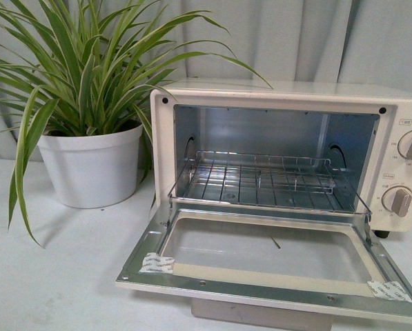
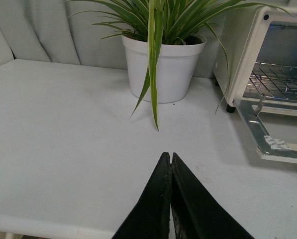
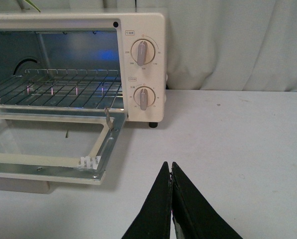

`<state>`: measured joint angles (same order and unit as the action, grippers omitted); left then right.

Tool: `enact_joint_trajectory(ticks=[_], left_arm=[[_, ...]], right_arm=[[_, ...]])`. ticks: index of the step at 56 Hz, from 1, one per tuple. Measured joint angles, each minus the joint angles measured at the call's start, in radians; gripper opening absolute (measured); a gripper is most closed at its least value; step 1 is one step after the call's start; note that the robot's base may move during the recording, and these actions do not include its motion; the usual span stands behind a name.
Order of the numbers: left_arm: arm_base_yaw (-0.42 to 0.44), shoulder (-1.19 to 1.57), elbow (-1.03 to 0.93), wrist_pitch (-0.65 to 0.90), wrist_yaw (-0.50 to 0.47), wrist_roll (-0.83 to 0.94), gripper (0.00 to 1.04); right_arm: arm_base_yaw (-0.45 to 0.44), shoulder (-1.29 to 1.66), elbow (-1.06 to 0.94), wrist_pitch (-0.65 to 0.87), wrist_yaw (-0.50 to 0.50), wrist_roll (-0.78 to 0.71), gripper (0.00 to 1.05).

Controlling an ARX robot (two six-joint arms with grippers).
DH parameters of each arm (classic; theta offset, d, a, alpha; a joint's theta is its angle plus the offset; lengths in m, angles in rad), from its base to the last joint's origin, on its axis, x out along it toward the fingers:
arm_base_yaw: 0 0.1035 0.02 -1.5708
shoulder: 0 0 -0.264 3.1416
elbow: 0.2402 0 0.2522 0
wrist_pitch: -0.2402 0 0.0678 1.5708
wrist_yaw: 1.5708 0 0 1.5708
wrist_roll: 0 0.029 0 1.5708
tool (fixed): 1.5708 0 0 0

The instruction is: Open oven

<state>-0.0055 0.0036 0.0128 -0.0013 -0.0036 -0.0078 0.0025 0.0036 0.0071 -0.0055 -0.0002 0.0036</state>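
Note:
The cream-white oven (image 1: 281,95) stands on the white table with its glass door (image 1: 271,258) folded down flat towards me. Its wire rack (image 1: 261,183) and metal interior are exposed, and two round knobs (image 1: 406,172) sit on its right panel. The pale bar handle (image 1: 261,315) shows under the door's front edge. In the left wrist view the oven (image 2: 247,55) is off to one side of my left gripper (image 2: 168,157), which is shut and empty over bare table. My right gripper (image 3: 169,166) is shut and empty too, apart from the oven (image 3: 143,59) and its door (image 3: 49,149).
A spider plant in a white pot (image 1: 92,165) stands left of the oven, its long leaves reaching over the oven's top corner. Pale curtains hang behind the table (image 1: 54,276). The pot (image 2: 163,67) also appears in the left wrist view.

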Motion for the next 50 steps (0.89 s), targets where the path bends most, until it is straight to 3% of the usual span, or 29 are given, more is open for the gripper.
enact_joint_trajectory(ticks=[18,39,44,50], left_arm=[[0.0,0.0,0.0,0.0,0.0,0.0,0.06],[0.0,0.0,0.0,0.0,0.0,0.0,0.76],[0.001,0.0,0.0,0.0,0.0,0.0,0.99],[0.001,0.0,0.0,0.0,0.0,0.001,0.98]], right_arm=[[0.0,0.0,0.0,0.0,0.0,-0.002,0.02],[0.0,0.0,0.0,0.0,0.0,-0.002,0.73],[0.0,0.0,0.0,0.0,0.0,-0.001,0.96],[0.0,0.0,0.0,0.0,0.0,-0.001,0.95]])
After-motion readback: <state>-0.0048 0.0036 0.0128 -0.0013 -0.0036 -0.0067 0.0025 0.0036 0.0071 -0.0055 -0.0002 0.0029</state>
